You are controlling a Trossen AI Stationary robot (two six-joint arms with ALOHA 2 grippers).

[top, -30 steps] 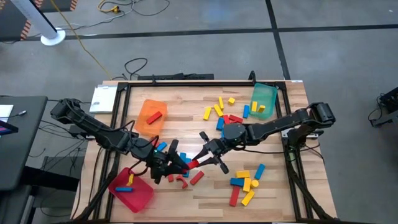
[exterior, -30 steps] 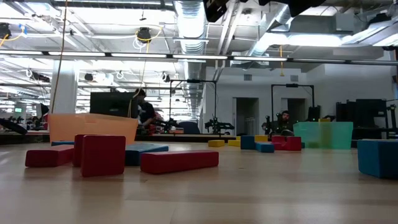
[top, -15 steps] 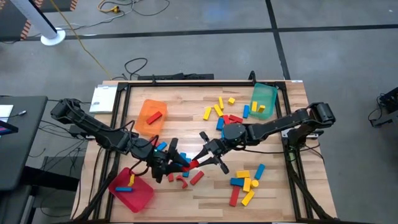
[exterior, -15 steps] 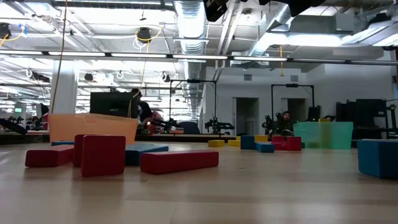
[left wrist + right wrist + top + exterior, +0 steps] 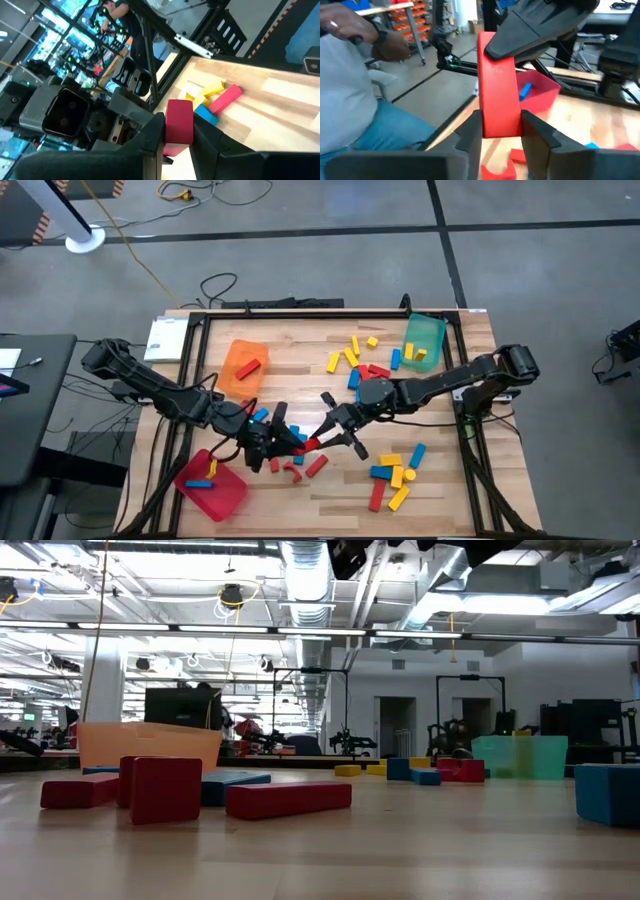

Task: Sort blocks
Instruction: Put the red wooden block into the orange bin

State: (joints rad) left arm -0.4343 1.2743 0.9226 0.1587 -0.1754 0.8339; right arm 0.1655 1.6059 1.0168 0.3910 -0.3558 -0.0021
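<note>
A red block is held between both grippers over the table's near middle. My left gripper comes from the left and my right gripper from the right; both are shut on it. In the left wrist view the red block stands between my left fingers. In the right wrist view the red block stands between my right fingers. Loose red, blue and yellow blocks lie flat on the table. My left gripper pinches one end of the red block between its two fingers, coming from the table's left. The block's other end points away toward my right gripper. My right gripper pinches the other end of the block between its two fingers, coming from the table's right. The far end sits under my left gripper's fingers. The block is off the table.
An orange tray holding a red block stands at the far left, a red tray with a blue and a yellow block at the near left, a green tray at the far right. Red blocks lie under the grippers. A person sits beyond the table.
</note>
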